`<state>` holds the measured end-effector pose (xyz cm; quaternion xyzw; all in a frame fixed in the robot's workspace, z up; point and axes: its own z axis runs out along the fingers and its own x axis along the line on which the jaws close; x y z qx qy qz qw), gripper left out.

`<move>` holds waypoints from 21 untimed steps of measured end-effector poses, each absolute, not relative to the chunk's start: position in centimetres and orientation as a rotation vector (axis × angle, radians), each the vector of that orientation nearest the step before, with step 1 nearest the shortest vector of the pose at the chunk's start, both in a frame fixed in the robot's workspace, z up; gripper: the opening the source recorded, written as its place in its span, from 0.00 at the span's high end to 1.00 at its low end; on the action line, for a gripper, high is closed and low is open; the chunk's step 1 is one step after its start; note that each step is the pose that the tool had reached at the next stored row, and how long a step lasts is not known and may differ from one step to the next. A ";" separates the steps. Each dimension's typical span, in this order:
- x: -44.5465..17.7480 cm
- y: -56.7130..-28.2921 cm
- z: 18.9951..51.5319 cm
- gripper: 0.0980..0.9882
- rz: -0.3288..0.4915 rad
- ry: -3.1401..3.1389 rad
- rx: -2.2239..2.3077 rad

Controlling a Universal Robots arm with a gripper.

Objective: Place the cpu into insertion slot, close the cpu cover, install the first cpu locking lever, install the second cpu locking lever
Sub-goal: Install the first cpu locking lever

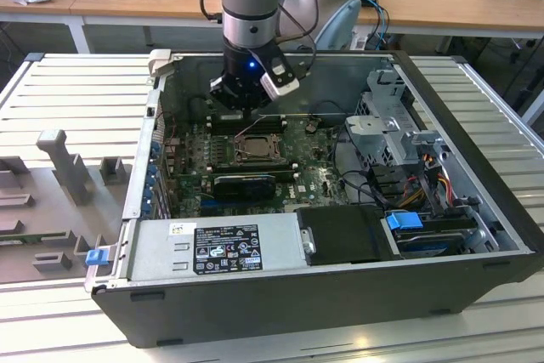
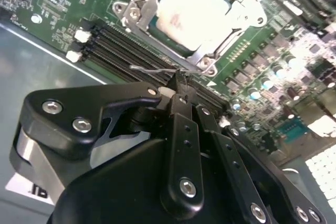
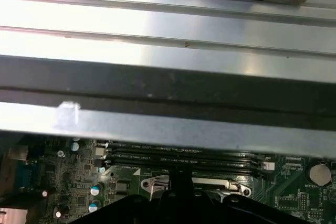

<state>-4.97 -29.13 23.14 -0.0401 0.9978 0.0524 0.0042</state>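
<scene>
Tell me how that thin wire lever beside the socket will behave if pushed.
The lever is thin bent wire, so it will probably flex and spring back. Its bare rounded metal looks slippery; the gripper could slide off. It seems anchored at the socket, so it should swing, not lift free.

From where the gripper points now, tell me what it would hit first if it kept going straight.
Most likely the thin wire locking lever lying just past the tips of the gripper, beside the insertion slot with the cpu seated in it. Depth is unclear; the black memory slots under it could come first.
</scene>
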 end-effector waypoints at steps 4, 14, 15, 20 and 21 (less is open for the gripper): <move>-3.9 -29.0 23.0 0.99 0.164 3.126 -0.122; -2.2 -28.7 21.9 0.99 0.164 3.126 -0.103; -2.1 -28.6 21.6 0.99 0.164 3.126 -0.103; -2.0 -28.6 20.8 0.99 0.156 3.127 -0.102; -2.0 -28.6 20.8 0.99 0.148 3.128 -0.103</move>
